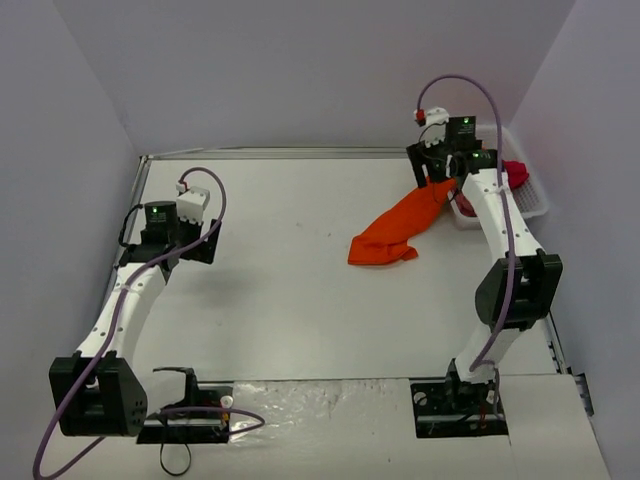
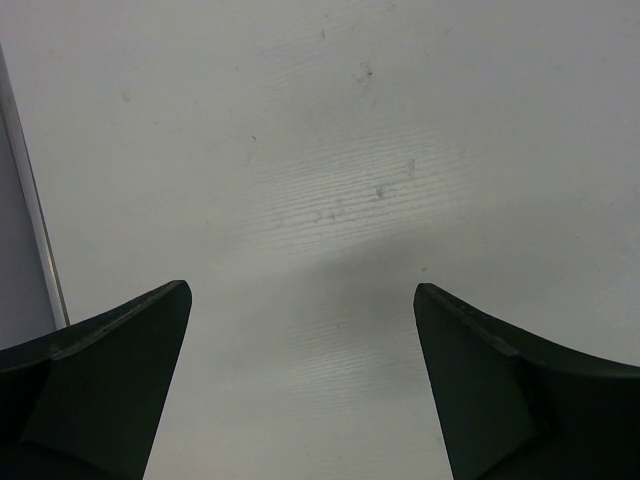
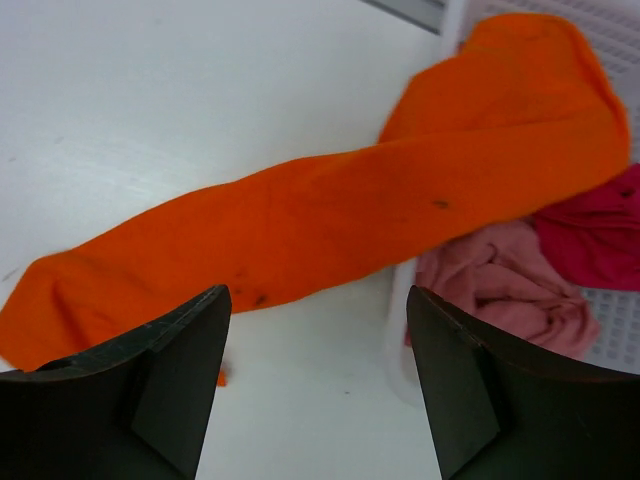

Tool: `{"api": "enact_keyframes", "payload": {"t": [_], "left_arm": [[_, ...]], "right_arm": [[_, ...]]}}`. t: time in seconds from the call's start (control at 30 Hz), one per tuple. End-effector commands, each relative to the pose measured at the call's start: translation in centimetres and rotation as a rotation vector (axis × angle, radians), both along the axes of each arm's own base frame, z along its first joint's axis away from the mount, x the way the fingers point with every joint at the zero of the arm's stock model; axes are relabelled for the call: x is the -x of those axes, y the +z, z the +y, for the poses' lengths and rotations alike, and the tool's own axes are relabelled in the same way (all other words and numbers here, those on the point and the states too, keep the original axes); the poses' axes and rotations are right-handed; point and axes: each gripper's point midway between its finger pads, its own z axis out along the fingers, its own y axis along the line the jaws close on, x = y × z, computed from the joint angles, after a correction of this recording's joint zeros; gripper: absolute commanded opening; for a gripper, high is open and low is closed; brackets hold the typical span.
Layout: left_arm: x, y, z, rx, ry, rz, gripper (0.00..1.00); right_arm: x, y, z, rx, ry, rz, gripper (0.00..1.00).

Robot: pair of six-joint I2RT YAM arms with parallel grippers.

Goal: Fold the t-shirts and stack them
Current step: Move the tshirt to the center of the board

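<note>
1. The orange t-shirt (image 3: 350,215) lies as a long twisted band. One end is draped over the wall of the basket (image 3: 402,310), the other trails out across the tabletop (image 1: 280,290).
2. My right fingers (image 3: 460,390) hover beside the basket, partly open and holding nothing. The band lies just ahead of them, its length running roughly from finger to finger.
3. My left fingers (image 2: 100,380), also open and holding nothing, are well apart from the basket, so I judge the right arm nearer.

Bright, even light casts soft shadows across the white table (image 1: 300,290).
</note>
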Motion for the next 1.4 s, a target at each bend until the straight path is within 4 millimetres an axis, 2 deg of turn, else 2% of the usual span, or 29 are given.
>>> {"api": "enact_keyframes", "payload": {"t": [0.0, 0.07, 0.1, 0.13, 0.17, 0.2, 0.23, 0.27, 0.3, 0.4, 0.47, 0.5, 0.63, 0.93, 1.3, 1.37], "left_arm": [[-0.6, 1.3, 0.1, -0.001, -0.012, -0.03, 0.94], [-0.6, 1.3, 0.1, -0.005, -0.012, -0.032, 0.94], [-0.5, 1.2, 0.1, -0.005, -0.012, -0.03, 0.94], [-0.5, 1.2, 0.1, -0.006, -0.013, -0.029, 0.94], [-0.5, 1.2, 0.1, -0.007, -0.014, -0.03, 0.94], [-0.5, 1.1, 0.1, -0.007, -0.014, -0.029, 0.94], [-0.5, 1.1, 0.0, -0.005, -0.017, -0.029, 0.94], [-0.5, 1.0, 0.0, -0.006, -0.019, -0.026, 0.94], [-0.5, 1.1, 0.1, -0.006, -0.018, -0.027, 0.94], [-0.5, 1.1, 0.0, -0.003, -0.021, -0.027, 0.94], [-0.5, 1.0, -0.1, -0.002, -0.022, -0.026, 0.94], [-0.5, 0.9, -0.1, -0.002, -0.024, -0.024, 0.94], [-0.5, 0.8, -0.2, 0.004, -0.029, -0.021, 0.94], [-0.5, 0.7, -0.3, 0.005, -0.032, -0.021, 0.94], [-0.5, 0.3, -0.2, 0.0, -0.03, -0.014, 0.94], [-0.5, 0.4, -0.2, 0.002, -0.03, -0.015, 0.94]], "right_arm": [[-2.0, 0.3, -2.9, -0.019, -0.093, -0.015, 0.67], [-3.3, -1.1, -4.9, -0.017, -0.144, 0.008, 0.66], [-3.5, -0.6, -5.5, -0.016, -0.164, -0.004, 0.66], [-4.0, -1.7, -6.1, -0.016, -0.184, 0.014, 0.65], [-4.5, -1.6, -6.2, -0.023, -0.191, 0.009, 0.65], [-4.8, -1.8, -8.1, -0.028, -0.23, 0.012, 0.65], [-5.2, -2.8, -8.6, -0.039, -0.239, 0.029, 0.65], [-5.7, -2.6, -9.0, -0.055, -0.252, 0.022, 0.65], [-6.1, -3.5, -10.1, -0.062, -0.275, 0.035, 0.65], [-7.1, -4.2, -11.5, -0.08, -0.309, 0.039, 0.65], [-7.7, -4.1, -12.9, -0.092, -0.345, 0.027, 0.65], [-7.9, -4.7, -13.5, -0.096, -0.357, 0.037, 0.65], [-8.3, -5.2, -16.0, -0.116, -0.403, 0.036, 0.64], [-8.6, -6.8, -16.8, -0.162, -0.393, 0.061, 0.64], [-10.3, -7.3, -15.1, -0.28, -0.324, 0.062, 0.64], [-10.4, -7.6, -15.0, -0.288, -0.318, 0.067, 0.61]]}}
